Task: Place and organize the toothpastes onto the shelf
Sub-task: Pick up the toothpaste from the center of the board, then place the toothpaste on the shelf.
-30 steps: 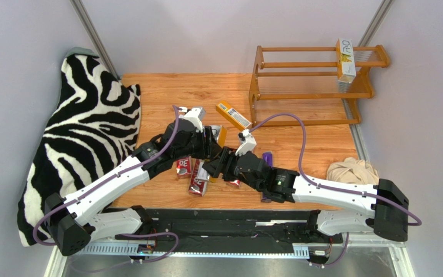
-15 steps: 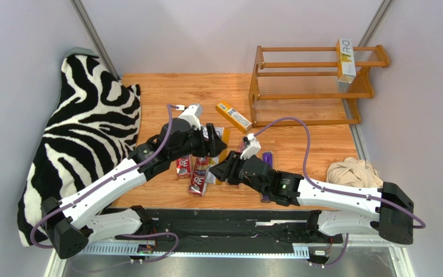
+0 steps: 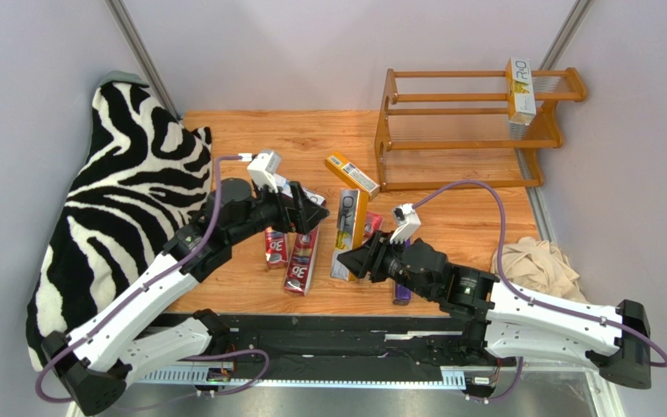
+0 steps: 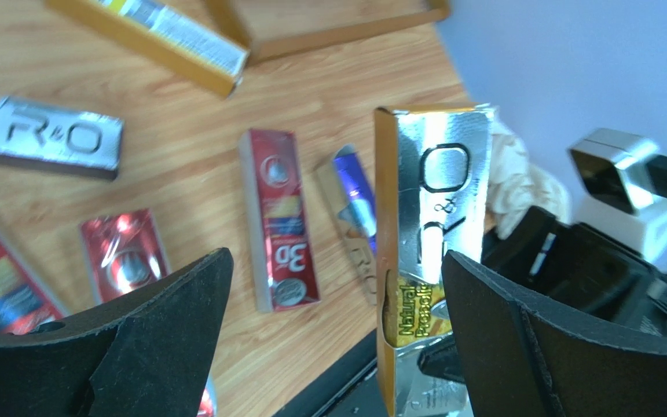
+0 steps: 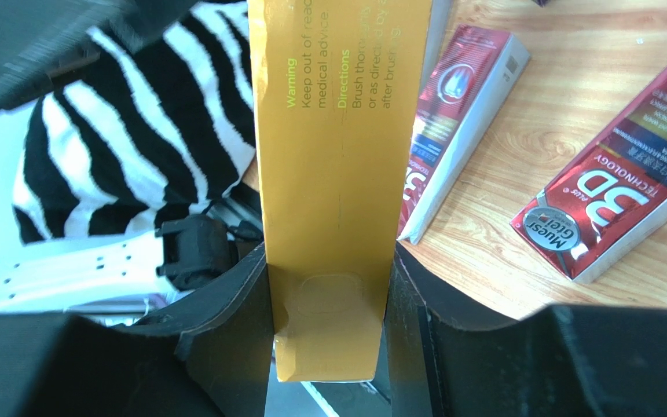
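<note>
My right gripper [image 3: 356,260] is shut on the lower end of an orange-yellow toothpaste carton [image 3: 349,233] and holds it up off the table; its jaws clamp both sides of that carton [image 5: 337,165]. My left gripper [image 3: 311,213] stands open just left of it, and the carton [image 4: 431,252] passes near one of its fingers [image 4: 520,347] without being gripped. Red cartons [image 3: 276,248] [image 3: 302,261] lie flat below. A second orange-yellow carton [image 3: 352,174] lies by the shelf [image 3: 467,143]. A white carton [image 3: 520,87] stands on the shelf's top tier. A purple carton [image 4: 354,195] lies partly under my right arm.
A zebra-striped cloth [image 3: 128,200] covers the table's left side. A crumpled beige cloth [image 3: 533,261] lies at the right edge. Grey walls close in behind and beside the shelf. The black base rail [image 3: 337,334] runs along the near edge.
My left gripper opened, let go of the orange-yellow carton and rose. My right gripper closed on that carton and shifted right with it.
</note>
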Controlling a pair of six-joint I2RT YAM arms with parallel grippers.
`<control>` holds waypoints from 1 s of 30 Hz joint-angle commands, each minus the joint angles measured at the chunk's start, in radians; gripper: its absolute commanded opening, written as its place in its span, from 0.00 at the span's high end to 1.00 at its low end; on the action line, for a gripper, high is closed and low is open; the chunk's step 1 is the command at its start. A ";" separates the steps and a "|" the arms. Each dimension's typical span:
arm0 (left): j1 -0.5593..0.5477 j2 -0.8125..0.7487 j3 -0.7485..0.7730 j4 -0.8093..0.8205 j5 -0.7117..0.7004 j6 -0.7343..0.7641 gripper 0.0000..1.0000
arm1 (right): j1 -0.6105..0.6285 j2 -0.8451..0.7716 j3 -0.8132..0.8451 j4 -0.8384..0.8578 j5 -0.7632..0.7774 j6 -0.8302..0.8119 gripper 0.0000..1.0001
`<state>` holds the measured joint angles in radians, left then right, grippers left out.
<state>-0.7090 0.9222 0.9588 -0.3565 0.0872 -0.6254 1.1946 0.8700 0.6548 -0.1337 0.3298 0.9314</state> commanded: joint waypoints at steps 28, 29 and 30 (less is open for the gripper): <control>0.108 -0.074 -0.253 0.803 0.967 -0.166 0.07 | 0.003 -0.198 0.017 0.112 -0.429 -0.315 0.67; 0.106 -0.063 -0.256 0.814 0.967 -0.171 0.07 | 0.003 -0.195 0.020 0.111 -0.436 -0.315 0.67; 0.106 -0.057 -0.258 0.826 0.967 -0.186 0.07 | 0.003 -0.183 0.028 0.111 -0.439 -0.315 0.67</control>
<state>-0.5983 0.8505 0.6960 0.3836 1.0309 -0.7982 1.1946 0.6689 0.6281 -0.1104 -0.0635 0.6380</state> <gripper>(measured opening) 0.935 0.456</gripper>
